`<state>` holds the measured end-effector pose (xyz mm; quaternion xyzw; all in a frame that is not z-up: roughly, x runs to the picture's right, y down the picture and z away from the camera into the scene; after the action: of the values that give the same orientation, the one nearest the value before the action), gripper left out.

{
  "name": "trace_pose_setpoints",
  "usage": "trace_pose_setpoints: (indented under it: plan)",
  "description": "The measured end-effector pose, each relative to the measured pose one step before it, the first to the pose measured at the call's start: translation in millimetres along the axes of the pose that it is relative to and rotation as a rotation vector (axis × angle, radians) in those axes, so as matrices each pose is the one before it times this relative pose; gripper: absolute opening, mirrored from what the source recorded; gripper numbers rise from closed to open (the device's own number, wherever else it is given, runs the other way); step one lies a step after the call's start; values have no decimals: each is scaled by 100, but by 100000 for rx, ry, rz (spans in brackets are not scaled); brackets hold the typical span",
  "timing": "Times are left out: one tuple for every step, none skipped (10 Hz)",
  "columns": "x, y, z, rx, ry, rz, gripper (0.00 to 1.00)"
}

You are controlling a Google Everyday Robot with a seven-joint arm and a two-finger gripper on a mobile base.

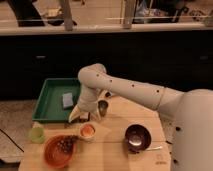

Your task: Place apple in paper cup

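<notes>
apple (87, 129): sitting inside the paper cup (87, 133), orange-red top showing at the mouth
paper cup: short white one, on the wooden tabletop (112, 155), right next to the orange bowl (58, 151)
pincer (78, 115): just above and left of the paper cup, its fingers wide open
orange bowl: dark bits piled inside
steel cup (102, 107): just behind the paper cup
green cup (36, 133): far left edge
dark bowl (137, 137): off to the right
green tray (53, 100): holds a grey-blue block (67, 99)
room: dark cabinets behind, countertop above
</notes>
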<state>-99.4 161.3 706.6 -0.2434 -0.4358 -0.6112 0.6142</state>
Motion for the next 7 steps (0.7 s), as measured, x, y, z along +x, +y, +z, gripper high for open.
trace_pose_setpoints:
  plan:
    - [-24,4,74,438,31,-283,80]
    - [-15,34,-22,291,119,-104,80]
    - [-3,33,-9,3,9,51,80]
    - [-2,-46,16,-24,-28,-87,80]
    - [-5,-37,7,-15,-20,-73,80]
    - [1,9,1,-2,-2,20,80]
    - [0,-2,-1,0,-1,-6,80]
